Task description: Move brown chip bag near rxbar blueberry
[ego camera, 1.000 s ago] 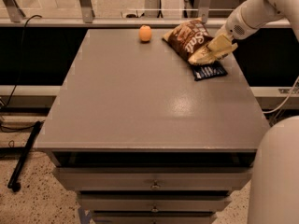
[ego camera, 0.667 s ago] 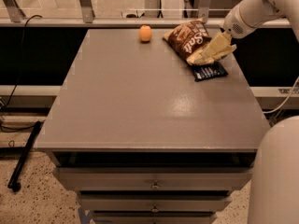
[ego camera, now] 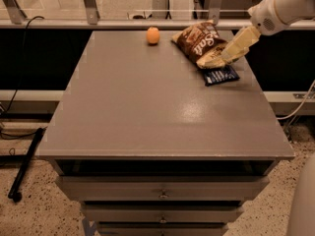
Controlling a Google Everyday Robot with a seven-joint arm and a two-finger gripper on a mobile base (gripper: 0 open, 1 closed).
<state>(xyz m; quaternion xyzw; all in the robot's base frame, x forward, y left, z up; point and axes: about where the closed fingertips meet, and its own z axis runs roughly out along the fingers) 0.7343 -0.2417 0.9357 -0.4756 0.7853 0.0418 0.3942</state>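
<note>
The brown chip bag lies at the table's far right, its brown middle showing white lettering and its cream-yellow end pointing to the front right. The rxbar blueberry, a small dark navy bar, lies flat just in front of that end, touching or nearly touching the bag. My gripper, cream-coloured on a white arm coming in from the upper right, sits at the bag's cream-yellow end, right above the bar. The gripper hides part of the bag's end.
A small orange round fruit sits at the far edge, left of the bag. The grey table has drawers below its front edge. A rail and posts run behind the table. A white robot part shows at the bottom right corner.
The arm has drawn slightly up and to the right at the bag's end. The bag, the bar and the fruit lie where they were.
</note>
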